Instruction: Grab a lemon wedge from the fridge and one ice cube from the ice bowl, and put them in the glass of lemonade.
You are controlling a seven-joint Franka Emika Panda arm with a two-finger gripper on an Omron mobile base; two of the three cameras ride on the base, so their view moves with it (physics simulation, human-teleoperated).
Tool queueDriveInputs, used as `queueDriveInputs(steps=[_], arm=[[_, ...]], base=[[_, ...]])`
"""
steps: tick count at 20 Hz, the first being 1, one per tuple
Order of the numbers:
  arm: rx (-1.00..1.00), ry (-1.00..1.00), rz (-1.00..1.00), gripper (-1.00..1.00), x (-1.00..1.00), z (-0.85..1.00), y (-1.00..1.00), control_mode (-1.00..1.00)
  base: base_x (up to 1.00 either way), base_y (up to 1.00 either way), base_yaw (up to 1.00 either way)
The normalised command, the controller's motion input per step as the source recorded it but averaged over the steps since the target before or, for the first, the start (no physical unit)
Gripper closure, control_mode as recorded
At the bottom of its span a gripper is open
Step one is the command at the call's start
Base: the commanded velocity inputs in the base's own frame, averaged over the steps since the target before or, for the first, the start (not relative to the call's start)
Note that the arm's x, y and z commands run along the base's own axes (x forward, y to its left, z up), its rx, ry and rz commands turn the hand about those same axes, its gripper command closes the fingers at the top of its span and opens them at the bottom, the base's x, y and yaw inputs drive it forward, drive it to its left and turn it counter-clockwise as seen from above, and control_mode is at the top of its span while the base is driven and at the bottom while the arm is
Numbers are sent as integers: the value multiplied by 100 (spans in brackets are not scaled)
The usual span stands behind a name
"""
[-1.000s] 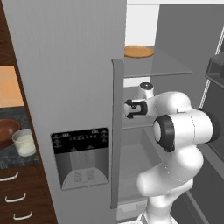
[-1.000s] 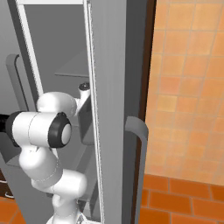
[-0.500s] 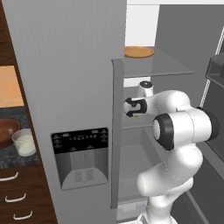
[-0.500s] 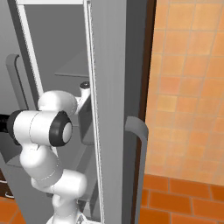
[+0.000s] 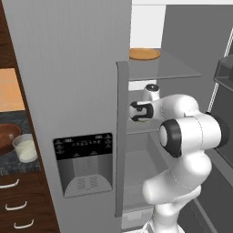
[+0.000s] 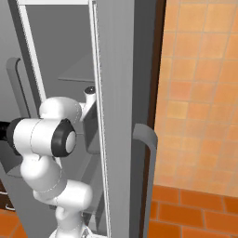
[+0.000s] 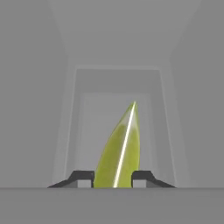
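We see the gripper [image 7: 113, 178] closed on the lemon wedge [image 7: 120, 151], its two dark fingertips [image 7: 82, 177] pressed against either side of the yellow-green piece, inside the fridge [image 5: 68, 68]. The arm [image 5: 191, 136] reaches in past the open door edge, under the shelf holding a flat orange disc [image 5: 144, 54]. Left of the fridge, the glass of lemonade [image 5: 26, 149] stands just beside the ice bowl [image 5: 7, 136].

The lemon wedge [image 7: 120, 153] sat between the pincer [image 7: 113, 178] tips inside the fridge [image 5: 86, 68]; glass of lemonade [image 5: 25, 149] stood beside the ice bowl [image 5: 8, 136].
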Motion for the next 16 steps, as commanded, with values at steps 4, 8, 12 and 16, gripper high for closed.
queueDriveInputs(steps=[4, 8, 12, 16], arm=[[2, -5, 0, 100, -93, 0, -10, -100], [4, -5, 0, 100, -100, 7, -10, -100], [0, 2, 0, 100, -90, 53, -1, -100], [0, 12, 7, 100, -79, 97, 0, -100]], base=[[0, 0, 0], [0, 0, 0], [0, 0, 0], [0, 0, 0]])
